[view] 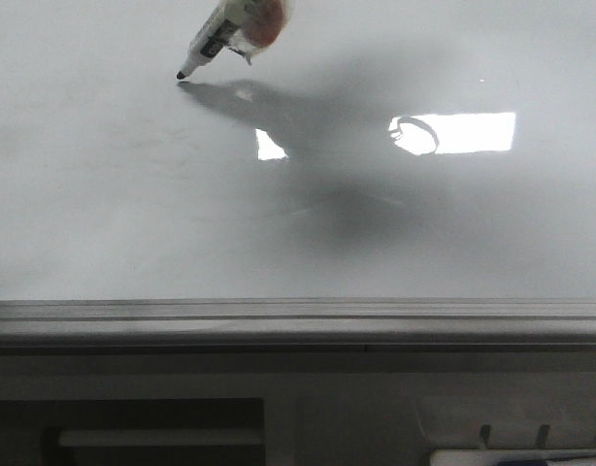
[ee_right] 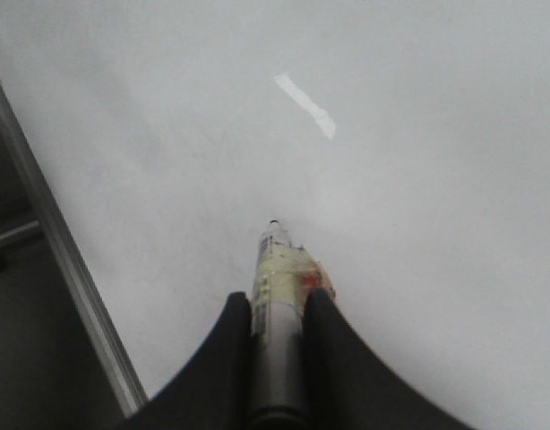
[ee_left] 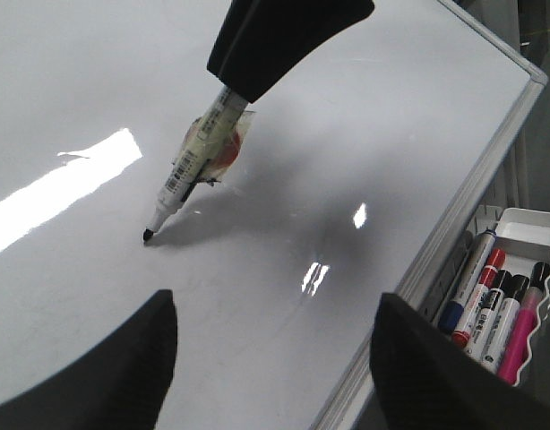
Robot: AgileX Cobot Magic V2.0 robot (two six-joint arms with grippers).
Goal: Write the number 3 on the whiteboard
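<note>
Glossy pale whiteboard [view: 104, 194] with grey metal rail, right gripper [ee_right: 275, 309] clamped on taped cylindrical marker [ee_left: 190, 166], black tip touching board, left gripper [ee_left: 275, 345] fingers apart.

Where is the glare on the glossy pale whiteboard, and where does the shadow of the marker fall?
Front view: a bright white rectangular reflection lies on the glossy pale whiteboard, with a broad soft shadow running from the black-tipped marker pen toward it. Left wrist view: a long glare streak beside the pen tip. Right wrist view: only a thin glare sliver; the right gripper looks soft.
</note>
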